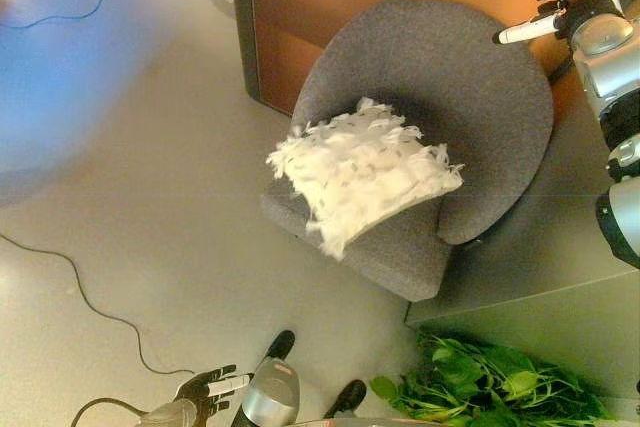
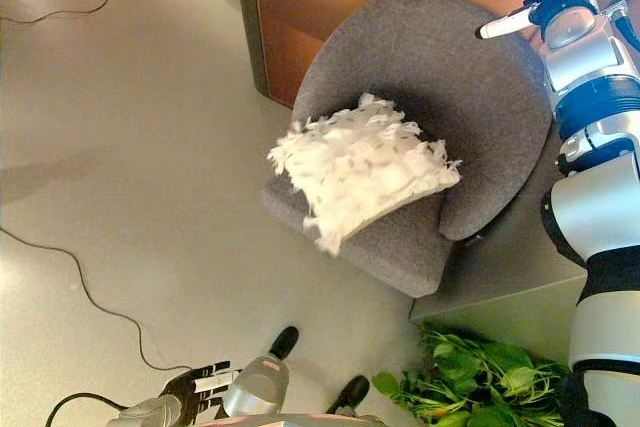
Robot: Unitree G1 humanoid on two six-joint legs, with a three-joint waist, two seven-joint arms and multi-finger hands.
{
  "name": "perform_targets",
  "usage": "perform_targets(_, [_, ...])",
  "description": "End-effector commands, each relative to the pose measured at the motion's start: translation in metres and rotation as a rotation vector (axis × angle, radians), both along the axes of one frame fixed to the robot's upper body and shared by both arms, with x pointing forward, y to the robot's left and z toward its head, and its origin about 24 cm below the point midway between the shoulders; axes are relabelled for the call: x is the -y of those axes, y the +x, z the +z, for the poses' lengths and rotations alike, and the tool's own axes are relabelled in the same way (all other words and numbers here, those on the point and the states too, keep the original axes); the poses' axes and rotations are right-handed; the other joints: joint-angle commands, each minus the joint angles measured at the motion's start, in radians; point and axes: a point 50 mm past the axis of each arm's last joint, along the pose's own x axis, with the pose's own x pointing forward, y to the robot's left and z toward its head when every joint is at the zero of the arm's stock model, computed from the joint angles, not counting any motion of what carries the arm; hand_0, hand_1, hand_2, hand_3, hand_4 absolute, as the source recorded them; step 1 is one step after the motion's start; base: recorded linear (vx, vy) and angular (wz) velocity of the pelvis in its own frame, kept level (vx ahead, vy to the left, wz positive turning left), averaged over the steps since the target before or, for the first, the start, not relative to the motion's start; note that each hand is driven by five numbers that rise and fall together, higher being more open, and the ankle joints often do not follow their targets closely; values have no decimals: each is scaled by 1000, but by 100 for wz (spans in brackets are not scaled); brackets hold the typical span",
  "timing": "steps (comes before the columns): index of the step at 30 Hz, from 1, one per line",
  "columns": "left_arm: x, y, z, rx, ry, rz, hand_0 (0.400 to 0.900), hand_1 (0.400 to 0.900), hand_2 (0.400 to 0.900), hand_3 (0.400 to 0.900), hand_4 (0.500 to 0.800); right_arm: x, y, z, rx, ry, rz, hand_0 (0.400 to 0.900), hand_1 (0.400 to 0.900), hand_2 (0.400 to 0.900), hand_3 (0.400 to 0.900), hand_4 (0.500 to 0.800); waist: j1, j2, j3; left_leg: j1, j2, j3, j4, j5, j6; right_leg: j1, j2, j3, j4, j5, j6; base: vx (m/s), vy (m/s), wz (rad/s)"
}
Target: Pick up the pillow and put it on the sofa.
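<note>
Grey floor (image 1: 150, 197) is seen at the left, and the left hand (image 1: 212, 390) is held low over it with fingers spread and nothing in them. White and fluffy, the pillow (image 1: 362, 172) is laid on the seat of the grey sofa (image 1: 480, 87), its corner hanging over the front edge. Green leaves (image 1: 490, 382) are seen lower right. The right hand (image 1: 555, 12) is raised above the sofa back, fingers loose and empty.

Left hand (image 1: 207, 393) low, near left, fingers relaxed. Right hand (image 1: 560, 10) raised far right, fingers extended.
</note>
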Motion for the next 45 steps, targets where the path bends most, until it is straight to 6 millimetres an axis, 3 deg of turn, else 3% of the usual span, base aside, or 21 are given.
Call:
perform_targets(1, [-1,-12,-2,-22,4,-45,900,900,900,900,800,20,-25,64,158,-81,-65,900,900,900,900,800,-41,-22,-104,28,-58,43,-42,-51,25,108,23,-14,62,-160,28,62,37,-11])
perform_targets(5, [1,-14,-4,-38,-2,-38,900,900,900,900,800,23,-20,42,121,-2,-4,900,900,900,900,800,-62,-10,-124,51,-54,62,-45,-58,24,120,21,-2,63,-161,32,8,18,-7])
perform_targets(9, [6,-16,-6,-53,-15,-38,900,900,900,900,800,16,-9,0,71,61,107,900,900,900,900,800,-85,8,-131,69,-51,77,-47,-60,24,127,18,9,62,-158,36,-41,20,-9])
perform_targets(14, [19,-15,-10,-38,-46,-37,900,900,900,900,800,4,-4,-72,70,242,206,900,900,900,900,800,-125,40,-130,88,-45,106,-47,-68,27,127,14,34,69,-153,41,-75,26,-18])
perform_targets(18, [29,-10,-11,-21,-76,-10,900,900,900,900,800,-23,-18,-151,70,402,267,900,900,900,900,800,-183,65,-122,101,-38,139,-45,-76,30,119,15,67,80,-154,43,-104,20,-28])
perform_targets(20, [34,-11,-13,-21,-87,3,900,900,900,900,800,-38,-34,-194,37,492,271,900,900,900,900,800,-213,73,-117,108,-32,159,-46,-81,33,114,18,86,84,-156,42,-106,-5,-36])
perform_targets(22, [41,-14,-15,-26,-103,38,900,900,900,900,800,-59,-69,-259,-33,577,261,900,900,900,900,800,-256,81,-112,114,-26,185,-45,-87,38,104,22,114,91,-157,45,-105,-4,-46])
perform_targets(23, [43,-16,-16,-31,-106,42,900,900,900,900,800,-63,-82,-277,-68,620,237,900,900,900,900,800,-269,83,-113,118,-23,198,-46,-89,39,101,23,124,93,-157,46,-89,0,-44])
perform_targets(26, [55,-19,-19,-25,-129,62,900,900,900,900,800,-79,-147,-361,-277,768,76,900,900,900,900,800,-326,94,-118,133,-14,238,-47,-98,45,92,30,165,97,-158,48,-85,5,-48])
perform_targets(28, [61,-16,-19,-19,-138,64,900,900,900,900,800,-81,-179,-397,-417,828,-45,900,900,900,900,800,-349,100,-120,141,-15,249,-47,-101,47,92,34,185,97,-157,49,-70,-2,-31])
perform_targets(31, [66,-9,-18,-17,-146,28,900,900,900,900,800,-79,-218,-431,-614,814,-125,900,900,900,900,800,-369,108,-118,147,-17,261,-42,-103,48,92,36,203,100,-153,49,-67,-4,-16])
perform_targets(35, [65,-1,-17,-27,-138,-27,900,900,900,900,800,-72,-255,-459,-836,789,-182,900,900,900,900,800,-381,116,-118,156,-24,264,-38,-107,54,95,42,219,101,-148,45,-47,-2,-12])
perform_targets(40, [62,-2,-18,-53,-131,-49,900,900,900,900,800,-58,-293,-475,-1015,752,-299,900,900,900,900,800,-389,120,-129,175,-28,266,-37,-114,60,105,50,243,100,-146,43,2,8,-20])
perform_targets(45, [60,-6,-19,-72,-136,-35,900,900,900,900,800,-53,-314,-480,-1115,749,-346,900,900,900,900,800,-395,121,-141,185,-29,270,-35,-120,64,109,55,256,101,-146,43,8,5,-19])
